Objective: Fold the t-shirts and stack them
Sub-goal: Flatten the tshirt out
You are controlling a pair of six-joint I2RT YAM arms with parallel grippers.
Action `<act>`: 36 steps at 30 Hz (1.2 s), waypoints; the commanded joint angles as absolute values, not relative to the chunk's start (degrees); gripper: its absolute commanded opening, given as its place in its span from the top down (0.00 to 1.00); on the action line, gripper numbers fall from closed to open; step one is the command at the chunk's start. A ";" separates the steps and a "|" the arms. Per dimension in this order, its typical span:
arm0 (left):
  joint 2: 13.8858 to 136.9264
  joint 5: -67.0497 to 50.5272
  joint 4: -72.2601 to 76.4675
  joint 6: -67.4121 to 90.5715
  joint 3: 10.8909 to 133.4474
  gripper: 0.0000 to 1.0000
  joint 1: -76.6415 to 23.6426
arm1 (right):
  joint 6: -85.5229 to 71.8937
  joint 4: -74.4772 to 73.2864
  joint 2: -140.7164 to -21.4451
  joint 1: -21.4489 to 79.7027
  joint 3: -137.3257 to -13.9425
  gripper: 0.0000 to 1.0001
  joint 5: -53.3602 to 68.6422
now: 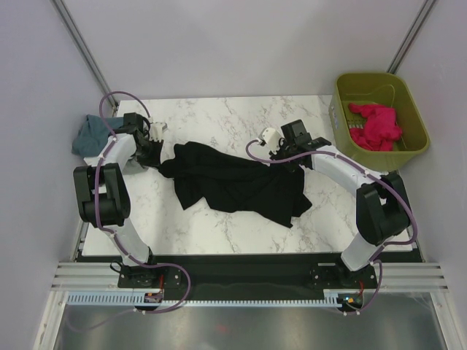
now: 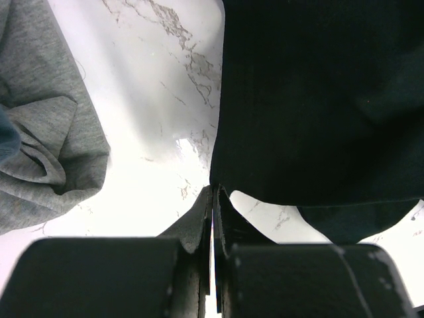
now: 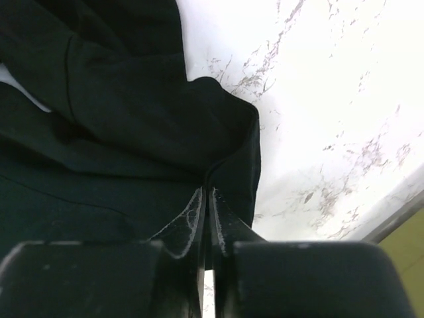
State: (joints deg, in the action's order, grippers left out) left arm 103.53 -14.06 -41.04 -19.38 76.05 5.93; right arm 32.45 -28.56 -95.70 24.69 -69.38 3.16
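A large black t-shirt (image 1: 233, 182) lies crumpled across the middle of the marble table. My left gripper (image 1: 155, 159) is shut on its left edge; in the left wrist view the cloth (image 2: 318, 99) hangs from the closed tips (image 2: 213, 189). My right gripper (image 1: 290, 162) is shut on the shirt's right edge; the right wrist view shows the cloth (image 3: 132, 119) pinched at the tips (image 3: 207, 189). A teal-blue t-shirt (image 1: 90, 135) lies bunched at the table's left edge. A grey t-shirt (image 2: 46, 126) shows in the left wrist view. A bit of white cloth shows under the teal-blue t-shirt.
An olive-green plastic basket (image 1: 408, 102) stands at the back right, on the table corner, with a bright pink cloth (image 1: 376, 125) in it. Bare marble (image 1: 226, 117) lies behind the shirt. Walls and frame posts close in the back and sides.
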 commanded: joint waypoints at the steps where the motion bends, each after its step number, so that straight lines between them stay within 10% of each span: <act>1: 102.75 -15.56 -41.31 -18.10 77.25 0.98 6.24 | 32.61 -26.72 -95.54 24.87 -70.84 0.93 1.67; 21: 102.84 -20.74 -62.31 -17.32 124.17 0.98 6.06 | 37.00 -27.60 -85.00 19.16 -96.24 1.00 -14.14; 36: 79.12 -24.16 -62.32 -23.11 123.94 0.98 5.80 | 29.54 -26.98 -57.77 17.40 -96.33 1.00 -15.74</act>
